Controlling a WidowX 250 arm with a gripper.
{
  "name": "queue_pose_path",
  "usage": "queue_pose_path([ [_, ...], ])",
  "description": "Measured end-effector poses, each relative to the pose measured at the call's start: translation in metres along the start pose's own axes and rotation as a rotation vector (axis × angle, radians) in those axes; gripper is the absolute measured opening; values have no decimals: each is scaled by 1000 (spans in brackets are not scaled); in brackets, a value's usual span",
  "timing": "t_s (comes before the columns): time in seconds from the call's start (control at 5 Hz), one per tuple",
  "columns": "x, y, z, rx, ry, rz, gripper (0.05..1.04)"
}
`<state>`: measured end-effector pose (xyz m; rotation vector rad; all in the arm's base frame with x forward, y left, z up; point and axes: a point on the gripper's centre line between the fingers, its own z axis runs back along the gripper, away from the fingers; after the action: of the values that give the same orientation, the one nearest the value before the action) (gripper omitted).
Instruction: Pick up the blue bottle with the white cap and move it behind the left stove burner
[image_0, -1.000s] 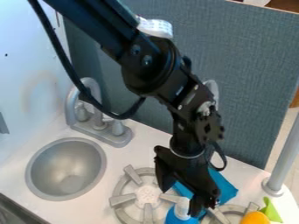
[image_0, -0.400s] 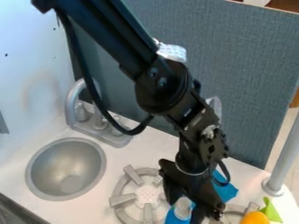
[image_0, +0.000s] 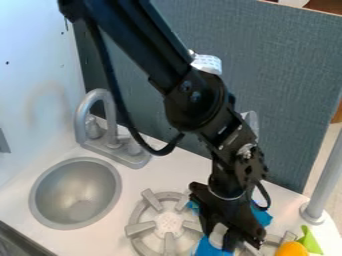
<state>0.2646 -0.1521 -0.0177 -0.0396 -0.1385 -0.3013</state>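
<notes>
The gripper (image_0: 219, 239) hangs low over the stove at the bottom right of centre, with its fingers partly closed. Between and just in front of them is the pale cap (image_0: 217, 233) of a bottle with a blue body (image_0: 210, 248), partly cut off by the bottom edge. Whether the fingers touch the bottle I cannot tell. Behind the gripper lies a blue cloth-like piece (image_0: 262, 216), largely hidden by it.
A grey burner (image_0: 137, 228) is left of the gripper, another partly hidden to its right. Beyond that are an orange object (image_0: 292, 249) and a green one (image_0: 309, 241). The sink (image_0: 75, 192), faucet (image_0: 81, 117) and upright pole (image_0: 325, 180) surround the counter; a panel (image_0: 287, 95) stands behind.
The arm and gripper have shifted right and slightly down. The gripper now covers more of the bottle and of the blue piece behind it.
</notes>
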Motion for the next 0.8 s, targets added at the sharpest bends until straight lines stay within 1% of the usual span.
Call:
queue_pose_path([
  [0.2, -3, -1, 8, -16, 19, -15, 498],
  [0.4, 16, 17, 42, -52, -42, 21, 498],
  [0.6, 34, 48, 57, -67, -64, 81, 496],
  [0.8, 57, 80, 55, -55, -58, 150, 496],
])
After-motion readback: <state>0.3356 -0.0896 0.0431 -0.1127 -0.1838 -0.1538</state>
